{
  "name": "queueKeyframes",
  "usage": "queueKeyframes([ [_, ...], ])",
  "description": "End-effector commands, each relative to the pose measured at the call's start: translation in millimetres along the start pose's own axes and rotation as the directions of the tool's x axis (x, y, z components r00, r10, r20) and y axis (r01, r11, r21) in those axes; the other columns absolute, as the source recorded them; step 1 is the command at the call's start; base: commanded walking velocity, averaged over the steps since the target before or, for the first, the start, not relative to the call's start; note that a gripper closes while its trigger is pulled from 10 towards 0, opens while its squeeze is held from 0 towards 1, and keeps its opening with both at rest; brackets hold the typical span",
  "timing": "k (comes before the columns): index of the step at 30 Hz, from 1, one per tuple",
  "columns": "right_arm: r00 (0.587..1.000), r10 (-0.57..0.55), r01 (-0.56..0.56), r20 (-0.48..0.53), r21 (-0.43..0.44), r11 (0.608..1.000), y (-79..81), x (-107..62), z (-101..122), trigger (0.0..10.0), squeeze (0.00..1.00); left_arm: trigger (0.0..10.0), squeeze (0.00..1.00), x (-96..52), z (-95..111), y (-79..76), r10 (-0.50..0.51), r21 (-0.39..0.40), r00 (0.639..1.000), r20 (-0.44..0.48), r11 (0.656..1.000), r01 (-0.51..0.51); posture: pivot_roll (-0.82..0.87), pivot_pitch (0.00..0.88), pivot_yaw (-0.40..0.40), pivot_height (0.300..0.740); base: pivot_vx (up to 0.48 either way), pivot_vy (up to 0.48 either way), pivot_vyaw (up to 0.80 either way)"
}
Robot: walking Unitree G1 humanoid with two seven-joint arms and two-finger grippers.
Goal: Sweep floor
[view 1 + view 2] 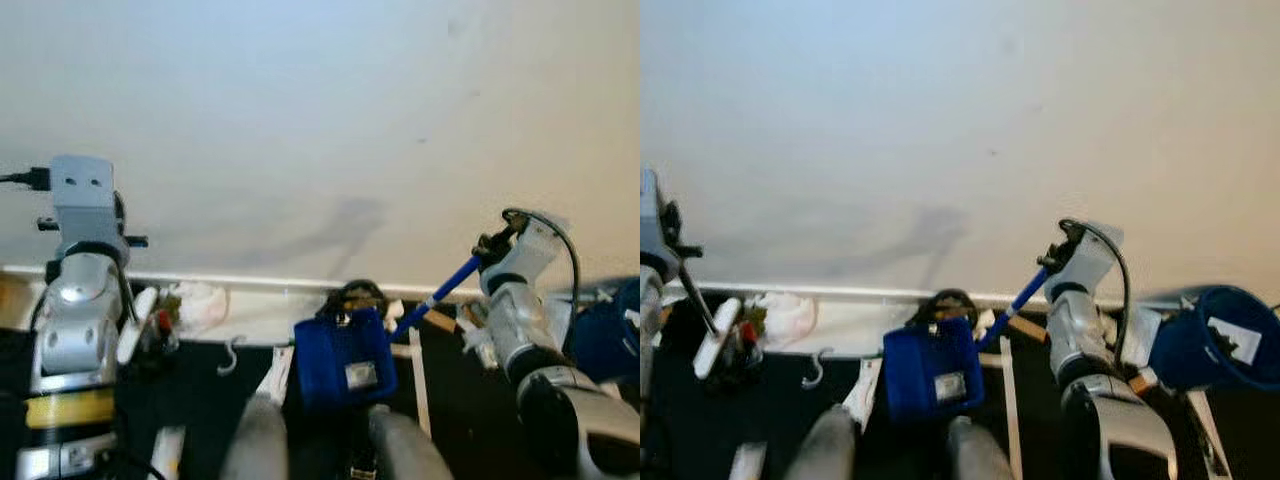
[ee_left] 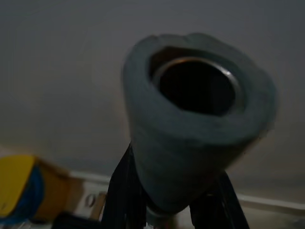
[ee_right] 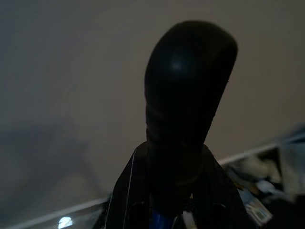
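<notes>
Facing a pale wall (image 1: pixel 320 120) with a white baseboard (image 1: pixel 250 283) across the lower part of the frame, we see our two arms rising from the lower corners. At lower right, our right gripper (image 1: pixel 487 252) is closed around the blue handle (image 1: pixel 437 295) of a blue dustpan (image 1: pixel 343 362); the handle slants down toward lower centre, where the pan sits just below the baseboard over a dark floor (image 1: pixel 200 400). In the right wrist view the two black fingers (image 3: pixel 125 193) pinch either side of the handle's black rounded end cap (image 3: pixel 188 90), with a sliver of blue shaft below it.

At the left edge, our left arm stands upright. In the left wrist view our left gripper (image 2: pixel 174 200) has its black fingers (image 2: pixel 121 191) pressed against a grey foam-covered tube (image 2: pixel 195 129) whose hollow end points at the camera; we cannot tell from the pictures what is at the tube's other end.

Scattered along the baseboard lie a crumpled white cloth (image 1: pixel 198 303), a white hook (image 1: pixel 231 356) and pale strips (image 1: pixel 418 375). In the right eye view a blue bucket (image 1: pixel 1215 350) lies at lower right, tilted with its mouth toward us.
</notes>
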State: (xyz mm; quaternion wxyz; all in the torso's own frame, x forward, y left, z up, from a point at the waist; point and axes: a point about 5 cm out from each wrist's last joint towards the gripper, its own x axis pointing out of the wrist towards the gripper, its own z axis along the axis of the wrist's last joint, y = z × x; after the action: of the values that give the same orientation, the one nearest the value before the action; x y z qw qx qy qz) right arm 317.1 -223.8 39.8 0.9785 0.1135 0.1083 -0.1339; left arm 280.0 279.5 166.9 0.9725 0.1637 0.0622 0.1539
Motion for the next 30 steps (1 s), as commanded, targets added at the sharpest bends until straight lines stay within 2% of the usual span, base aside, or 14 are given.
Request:
queueKeyframes([
  [1, 0.999, -0.020, 0.019, -0.027, -0.026, 0.999, -6.9, -1.8, -4.4, 10.0, 0.00, 10.0, 0.00, -1.0, 8.0, 0.2, 0.000, 0.018, 0.999, 0.034, 1.000, -0.001, 0.19, 0.101, -0.116, 0.740, 0.000, 0.000, 0.00],
  [5, 0.999, 0.004, -0.007, -0.050, -0.074, 0.997, -7.3, 2.0, 0.9, 10.0, 0.00, 10.0, 0.00, 2.1, 7.1, 6.3, 0.034, 0.054, 0.999, 0.030, 0.998, -0.036, 0.19, 0.095, -0.121, 0.740, 0.000, 0.000, 0.00],
  [7, 0.997, 0.031, -0.039, -0.067, -0.122, 0.992, -3.1, 5.2, 4.6, 10.0, 0.00, 10.0, 0.00, 4.0, 0.3, 14.3, 0.073, 0.081, 0.997, 0.000, 0.994, -0.073, 0.18, 0.090, -0.123, 0.740, 0.000, 0.000, 0.00],
  [11, 0.996, 0.047, -0.058, -0.079, -0.147, 0.987, 0.5, 6.5, 5.4, 10.0, 0.00, 10.0, 0.00, 4.3, -2.3, 18.2, 0.089, 0.089, 0.996, -0.013, 0.992, -0.088, 0.18, 0.084, -0.123, 0.740, 0.000, 0.000, 0.00],
  [13, 0.994, 0.070, -0.084, -0.081, -0.184, 0.979, 10.2, 8.6, 7.8, 10.0, 0.00, 10.0, 0.00, 3.9, -4.1, 25.1, 0.106, 0.122, 0.994, -0.024, 0.987, -0.102, 0.18, 0.080, -0.125, 0.740, 0.000, 0.000, 0.00],
  [15, 0.994, 0.072, -0.086, -0.079, -0.187, 0.979, 11.8, 9.0, 8.5, 10.0, 0.00, 10.0, 0.00, 3.8, -4.2, 26.3, 0.109, 0.128, 0.994, -0.025, 0.986, -0.105, 0.18, 0.080, -0.125, 0.740, 0.000, 0.000, 0.00],
  [18, 0.994, 0.090, -0.097, -0.057, -0.130, 0.987, 23.2, 10.0, 10.4, 10.0, 0.00, 10.0, 0.00, 4.6, -4.3, 29.5, 0.124, 0.130, 0.992, -0.021, 0.984, -0.120, 0.19, 0.078, -0.125, 0.740, 0.000, 0.000, 0.00],
  [22, 0.993, 0.103, -0.107, -0.053, -0.083, 0.991, 30.7, 9.3, 8.6, 10.0, 0.00, 10.0, 0.00, 5.2, -4.3, 30.3, 0.130, 0.125, 0.991, -0.018, 0.984, -0.127, 0.19, 0.084, -0.124, 0.740, 0.000, 0.000, 0.00],
  [24, 0.994, 0.096, -0.097, -0.052, -0.021, 0.995, 35.5, 8.3, 5.8, 10.0, 0.00, 10.0, 0.00, 5.8, -4.4, 30.6, 0.136, 0.117, 0.991, -0.013, 0.984, -0.133, 0.19, 0.085, -0.124, 0.740, 0.000, 0.000, 0.00],
  [30, 0.995, 0.103, -0.103, -0.004, 0.002, 0.995, 43.4, 6.9, 7.5, 10.0, 0.00, 10.0, 0.00, 6.7, -2.4, 30.3, 0.134, 0.093, 0.991, 0.011, 0.987, -0.134, 0.20, 0.090, -0.120, 0.740, 0.000, 0.000, 0.00],
])
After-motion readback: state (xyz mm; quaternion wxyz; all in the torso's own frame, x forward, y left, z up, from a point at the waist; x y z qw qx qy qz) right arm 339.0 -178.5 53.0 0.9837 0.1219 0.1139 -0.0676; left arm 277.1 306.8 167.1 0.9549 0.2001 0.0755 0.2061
